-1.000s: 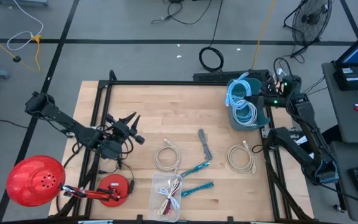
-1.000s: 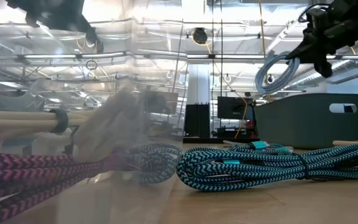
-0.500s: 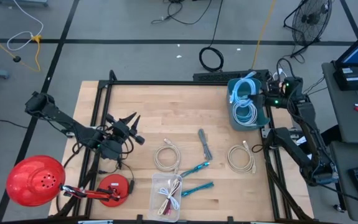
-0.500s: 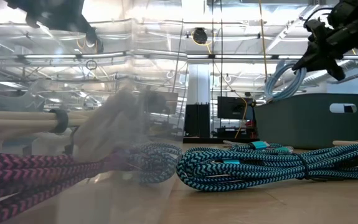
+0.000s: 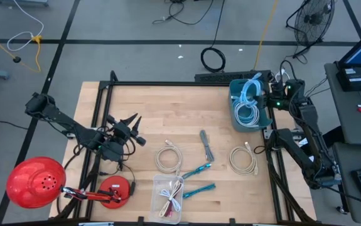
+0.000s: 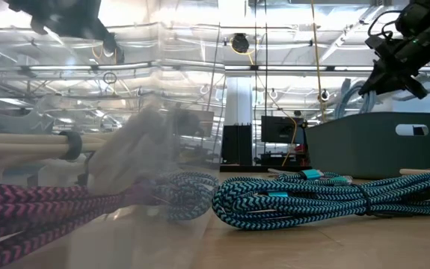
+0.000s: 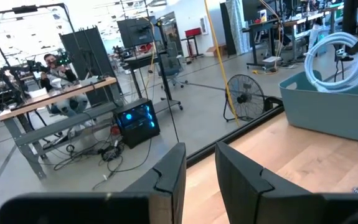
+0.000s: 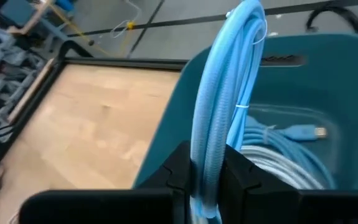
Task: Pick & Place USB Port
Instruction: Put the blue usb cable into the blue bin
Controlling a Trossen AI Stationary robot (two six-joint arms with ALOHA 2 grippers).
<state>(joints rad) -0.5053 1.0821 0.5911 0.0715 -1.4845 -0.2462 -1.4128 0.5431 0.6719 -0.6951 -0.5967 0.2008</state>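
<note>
My right gripper (image 5: 265, 97) is at the table's far right, shut on a coiled light-blue USB cable (image 5: 249, 88) over the teal bin (image 5: 233, 120). In the low view the coil (image 6: 348, 99) dips behind the bin's wall (image 6: 372, 142) below that gripper (image 6: 387, 71). Another light-blue coil (image 5: 248, 115) lies inside the bin. My left gripper (image 5: 134, 130) hovers level over the table's left part, open, with nothing between its fingers (image 7: 169, 174). My right gripper pinches a bundled stretch of the coil's strands (image 8: 205, 165) between its two fingers (image 8: 180, 168). The fingers slant down from the table's right side and lie across the strands. The loop (image 8: 231, 68) stands out beyond the fingers over the bin, clear of the table.
On the table lie two white cable coils (image 5: 167, 157) (image 5: 243, 160), a grey cable (image 5: 206, 145), two teal braided cables (image 5: 199, 169) (image 5: 199, 188) and a clear bag with a pink cable (image 5: 169, 194). A red lamp (image 5: 36, 182) sits at the near left corner.
My right gripper has tipped downward over the bin. The light-blue coil has swung toward the table's right edge and sunk, so its lower part now sits behind the bin's wall in the low view.
</note>
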